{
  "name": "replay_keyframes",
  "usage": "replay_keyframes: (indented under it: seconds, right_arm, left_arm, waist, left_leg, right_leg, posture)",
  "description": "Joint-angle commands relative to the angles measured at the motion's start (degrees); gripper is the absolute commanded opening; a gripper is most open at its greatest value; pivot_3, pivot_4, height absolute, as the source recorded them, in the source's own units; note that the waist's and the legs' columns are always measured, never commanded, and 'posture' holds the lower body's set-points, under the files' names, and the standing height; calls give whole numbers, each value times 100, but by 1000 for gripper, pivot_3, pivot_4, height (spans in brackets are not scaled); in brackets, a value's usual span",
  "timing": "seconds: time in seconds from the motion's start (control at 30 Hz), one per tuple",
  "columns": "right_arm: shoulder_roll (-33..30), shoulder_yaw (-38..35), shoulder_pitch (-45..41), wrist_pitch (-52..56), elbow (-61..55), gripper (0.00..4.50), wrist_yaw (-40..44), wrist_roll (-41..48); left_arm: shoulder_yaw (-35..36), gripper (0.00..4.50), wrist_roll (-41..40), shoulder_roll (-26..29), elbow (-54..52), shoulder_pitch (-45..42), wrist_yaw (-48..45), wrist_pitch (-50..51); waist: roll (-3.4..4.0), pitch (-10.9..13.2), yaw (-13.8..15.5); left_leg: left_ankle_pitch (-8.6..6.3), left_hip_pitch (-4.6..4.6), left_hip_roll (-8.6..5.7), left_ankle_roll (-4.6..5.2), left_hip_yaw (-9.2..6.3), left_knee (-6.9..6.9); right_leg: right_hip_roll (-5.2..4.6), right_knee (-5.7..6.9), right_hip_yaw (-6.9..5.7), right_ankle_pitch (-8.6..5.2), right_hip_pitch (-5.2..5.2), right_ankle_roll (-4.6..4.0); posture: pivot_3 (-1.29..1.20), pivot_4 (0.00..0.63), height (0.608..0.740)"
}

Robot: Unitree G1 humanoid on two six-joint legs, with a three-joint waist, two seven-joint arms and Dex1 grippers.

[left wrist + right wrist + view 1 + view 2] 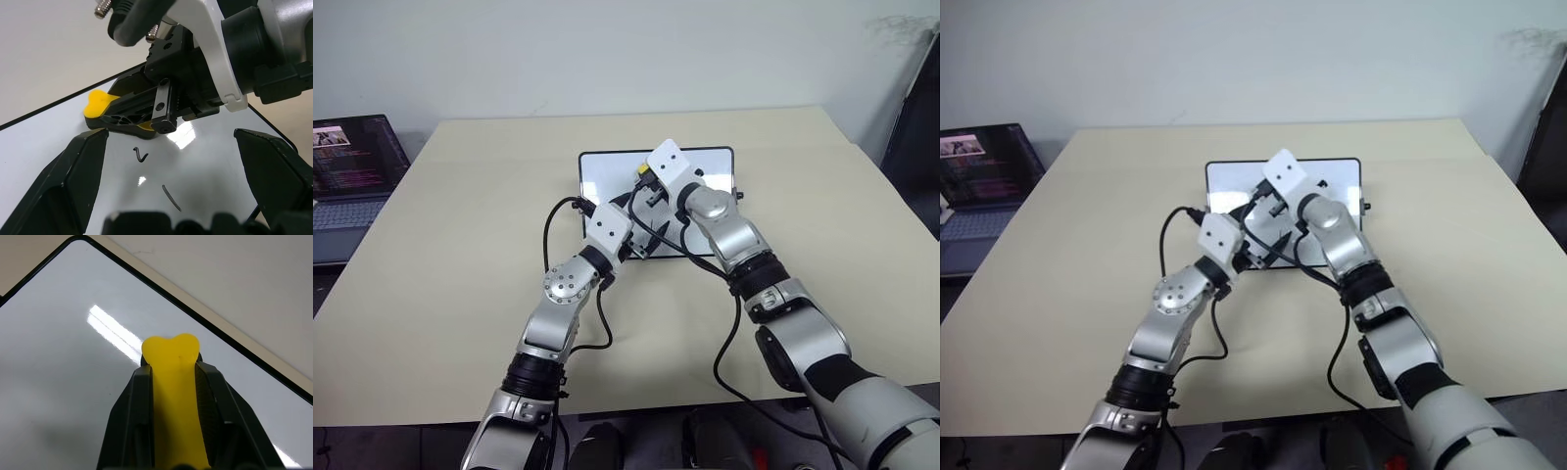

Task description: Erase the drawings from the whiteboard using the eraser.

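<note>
The whiteboard (607,171) stands tilted up on the table, white with a thin black frame. My right gripper (649,186) reaches over it and is shut on the yellow eraser (171,382), whose tip sticks out past the fingers. In the left wrist view the eraser (98,105) sits in my right gripper's fingers. Two thin black marks of the drawings (141,155) lie on the white a short way from it. My left gripper (171,137) hovers open over the board's near edge, its fingers (73,181) wide apart and holding nothing.
The beige table (460,245) spreads wide on both sides of the board. An open laptop (352,171) stands off the table's far left. Black cables loop from both wrists, the right one's over the board's near edge.
</note>
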Motion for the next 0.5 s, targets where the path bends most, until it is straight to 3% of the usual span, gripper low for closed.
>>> replay_keyframes:
  seconds: [0.03,0.5]
  right_arm:
    - [39,-49,-123,-60,15,857,-8,-4]
    - [-372,-37,207,300,-365,857,85,-109]
  left_arm:
    - [67,4500,6,29,-241,-60,48,-17]
    - [26,4500,-8,-54,-39,-204,8,-100]
  waist:
    - [0,0,0]
    - [0,0,54]
  left_leg:
    - [0,0,0,0,0,0]
    - [0,-3,-3,0,-5,0]
  right_leg:
    - [0,0,0,0,0,0]
    - [-1,-2,-3,0,0,0]
  posture:
    - [0,150,740]
    - [0,150,740]
